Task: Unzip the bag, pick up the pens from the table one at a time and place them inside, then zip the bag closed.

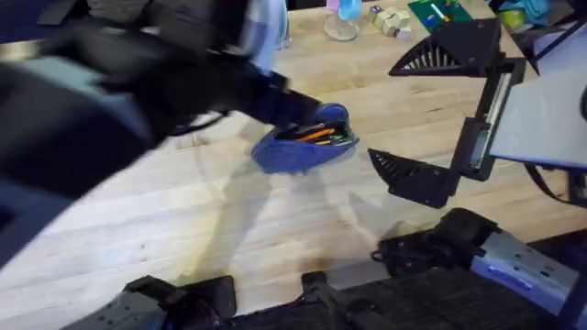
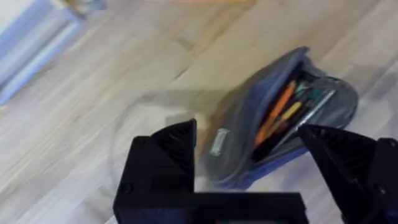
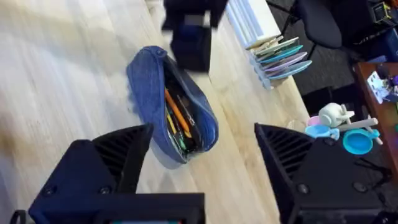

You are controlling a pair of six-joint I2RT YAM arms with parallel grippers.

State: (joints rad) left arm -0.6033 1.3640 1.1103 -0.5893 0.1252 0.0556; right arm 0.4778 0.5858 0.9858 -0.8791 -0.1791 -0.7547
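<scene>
Item: bag (image 1: 303,147), oblong blue-grey denim-like pouch with rounded ends, soft and slumped, lying on the desk (image 1: 275,229) of pale planked wood with visible grain. Its zip mouth gapes open along the top. Contents: pens (image 3: 177,118), thin sticks lying lengthwise inside the bag, one orange one plainest, others darker with a hint of green; an exact count cannot be made. No loose pens can be made out on the desk near the bag. Left hand (image 2: 249,171): black fingers spread wide apart, holding nothing, hovering just above the bag with the open mouth between them. Right hand (image 3: 202,168): black fingers likewise spread wide, holding nothing, above and beside the bag on the side away from the left hand. Step in hand, by judgement: closing the zip, loading looking complete. Handling note: the cloth is limp and will drag with the slider, so one hand should likely pin the end of the bag flat to the desk while the other pinches the small pull and draws it straight along the teeth; pen tips should sit below the zip line first, lest they jam it.
</scene>
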